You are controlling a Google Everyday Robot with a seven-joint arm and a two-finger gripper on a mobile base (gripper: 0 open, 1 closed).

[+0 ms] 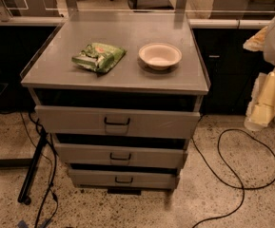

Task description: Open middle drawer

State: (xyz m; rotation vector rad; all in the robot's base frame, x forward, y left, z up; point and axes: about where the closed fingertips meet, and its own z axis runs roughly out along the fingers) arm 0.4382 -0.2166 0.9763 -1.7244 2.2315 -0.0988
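**Pincer off to the right, well apart from the middle drawer**

A grey metal cabinet stands on a speckled floor, with three drawers stacked in its front. The middle drawer is the second of these. It has a low plain front with a small dark bracket handle at its centre, and a dark strip shows above it. The taller top drawer sits above it and the lowest drawer below.

On the worktop lie a crumpled green packet and, just to its right, a pale bowl, the two apart.

The robot's pincer hangs at the right edge of the view, beside the cabinet and touching nothing. It is released. A black cable loops across the floor below it.
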